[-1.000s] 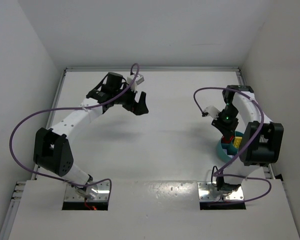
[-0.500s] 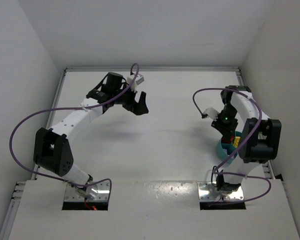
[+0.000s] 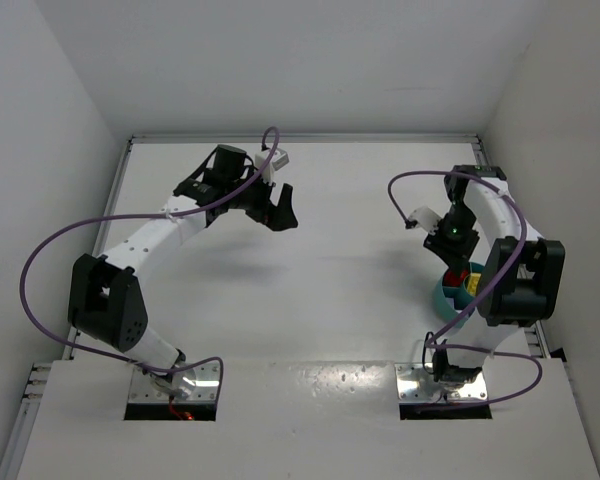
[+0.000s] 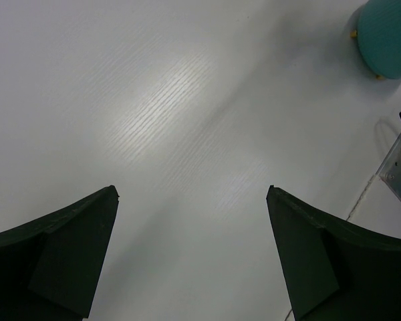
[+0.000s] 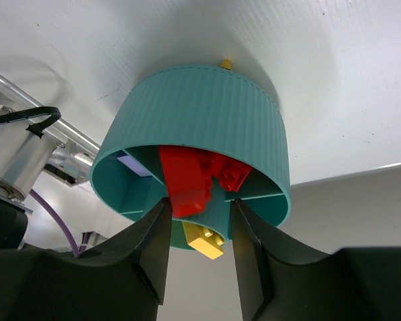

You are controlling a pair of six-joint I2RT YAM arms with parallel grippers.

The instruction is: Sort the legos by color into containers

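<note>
Legos (image 5: pixel 230 172) lie in the dish (image 5: pixel 200 114) (right gripper (image 5: pixel 199 208) just above it).

Teal ribbed dish (image 5: pixel 207 127); red bricks (image 5: pixel 186 180); yellow brick (image 5: pixel 204 242); purple cable (image 3: pixel 23 285); white table (image 4: pixel 154 100).

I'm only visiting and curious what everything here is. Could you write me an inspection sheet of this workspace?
Surface: white table, finely ribbed, with a glare patch; no spills seen.
Job's things: round teal ribbed plastic dish with dividing walls; red plastic bricks in one compartment; yellow plastic brick beside them, compartment unclear.
Clutter: tiny yellow bits at the dish's foot, too small to identify.
Grippers: left tool open, holding nothing, over bare table; right tool at the dish, jaws opening above the red bricks.
Cables: purple cables loop along both arms.
Surroundings: white walls; metal base plates at the near edge.
</note>
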